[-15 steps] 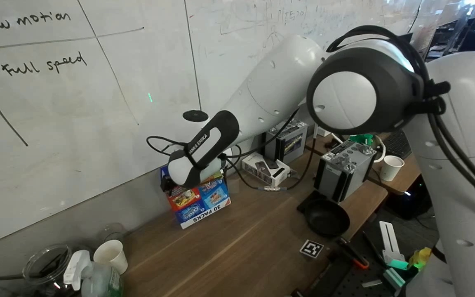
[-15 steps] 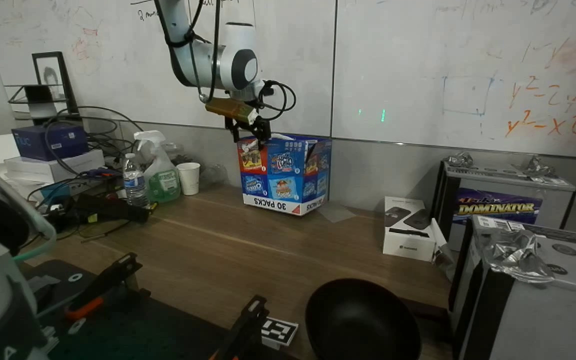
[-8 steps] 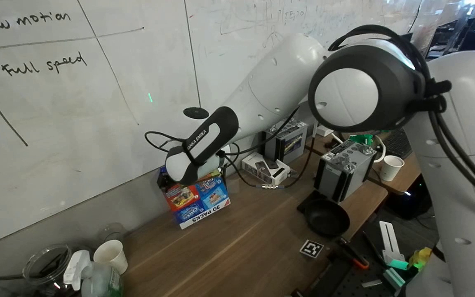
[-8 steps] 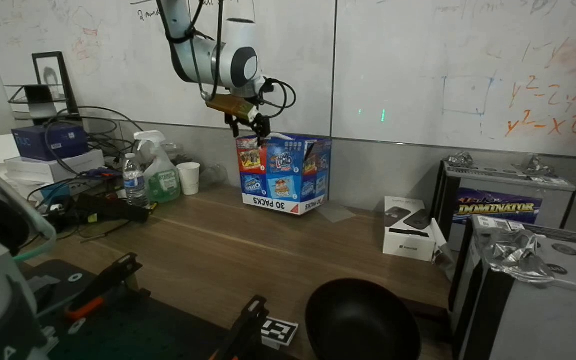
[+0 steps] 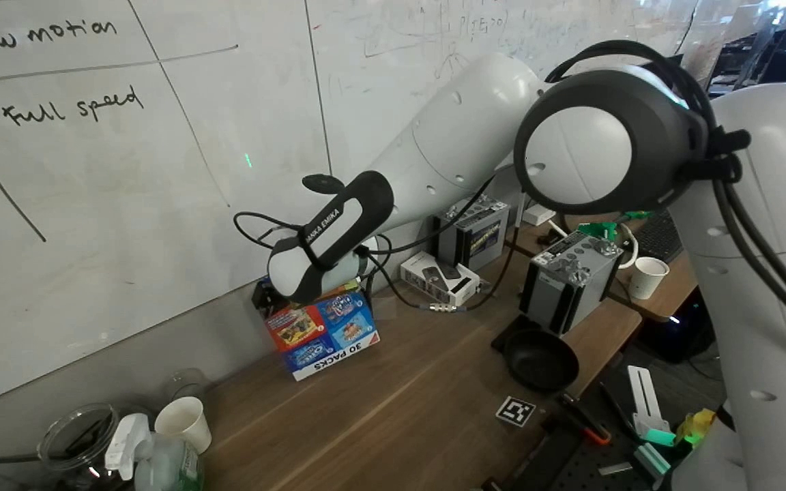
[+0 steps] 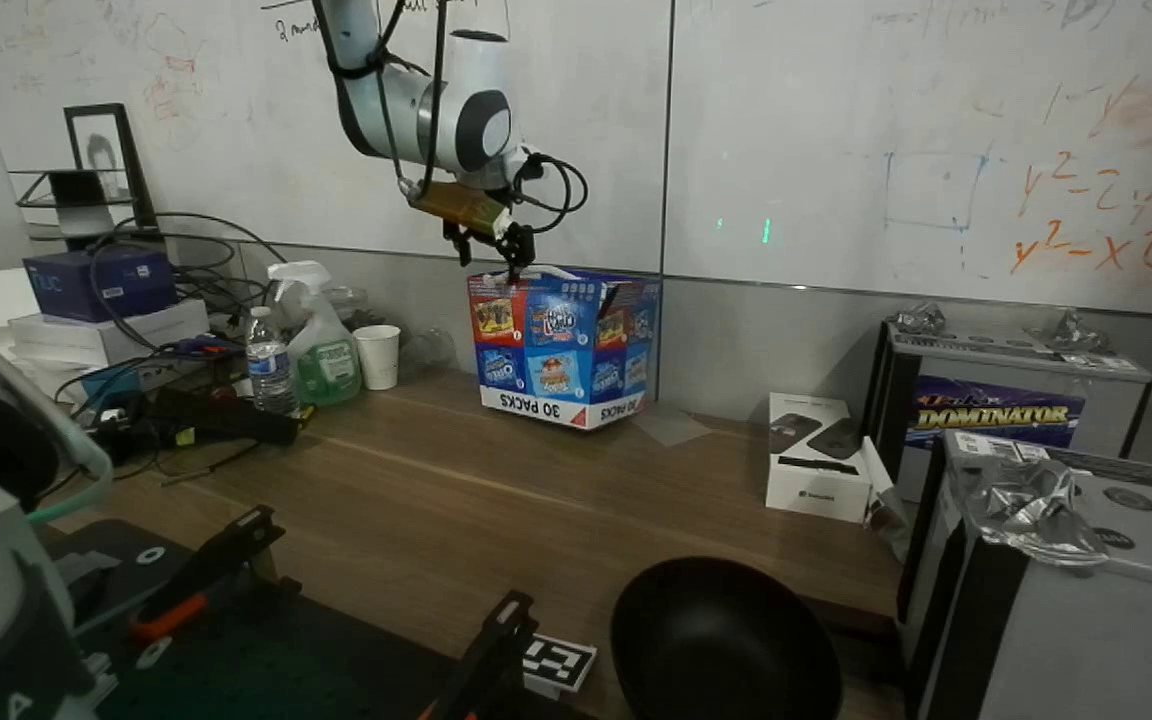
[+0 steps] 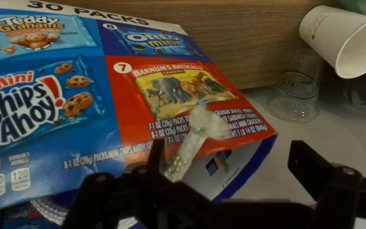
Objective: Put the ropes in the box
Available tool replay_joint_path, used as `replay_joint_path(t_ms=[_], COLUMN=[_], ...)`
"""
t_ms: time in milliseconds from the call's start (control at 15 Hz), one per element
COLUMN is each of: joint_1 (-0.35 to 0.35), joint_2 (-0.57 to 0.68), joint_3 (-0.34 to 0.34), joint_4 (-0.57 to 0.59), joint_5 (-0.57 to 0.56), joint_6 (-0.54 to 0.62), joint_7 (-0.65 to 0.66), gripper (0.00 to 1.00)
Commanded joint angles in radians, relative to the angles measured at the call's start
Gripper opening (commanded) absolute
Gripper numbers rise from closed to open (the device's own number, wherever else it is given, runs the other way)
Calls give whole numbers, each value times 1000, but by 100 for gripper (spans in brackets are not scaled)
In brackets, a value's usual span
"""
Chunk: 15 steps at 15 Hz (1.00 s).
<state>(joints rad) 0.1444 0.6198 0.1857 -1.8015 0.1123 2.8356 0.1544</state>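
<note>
In the wrist view I see the black two-finger gripper (image 7: 227,149) with its jaws spread wide apart; it has hold of nothing. The thin white braided rope (image 7: 185,154) runs just beside the finger (image 7: 156,154) at the left of this view; whether they touch, I cannot tell. It crosses the upper edge of the blue and red printed cardboard box (image 7: 113,117): one blurred end shows before the red face, and a curve of it shows past the edge, in the mouth of the box. How much lies inside I cannot tell, since the gripper covers this part.

The words "30 PACKS" I read upright in the wrist view, but upside down in both exterior views. The wrist view also gives me the print on the clear plastic cup (image 7: 294,98), near the white paper cup (image 7: 357,44).

In an exterior view, where I find the clear water bottle (image 6: 269,365), the gripper is just over the upper edge of the box, and a piece of the rope shows along this edge. In an exterior view the white robot arm (image 5: 447,143) hides most of the gripper and part of the box; there I can read "full speed" on the whiteboard (image 5: 93,204).
</note>
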Motion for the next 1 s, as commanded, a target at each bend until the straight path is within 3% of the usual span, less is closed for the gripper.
replay_joint_path(t_ms=[0,467,733,933], joint_1=[-3,28,103,121], joint_2=[18,46,-77,-210], joint_3=[24,-2,-160,-249], joint_4=[47,101,36,-40], joint_5=[24,-4,-152,-294], joint_6=[19,-12,-249,-407], joint_7=[-42,-38,23,56], gripper=[100,100,100,100])
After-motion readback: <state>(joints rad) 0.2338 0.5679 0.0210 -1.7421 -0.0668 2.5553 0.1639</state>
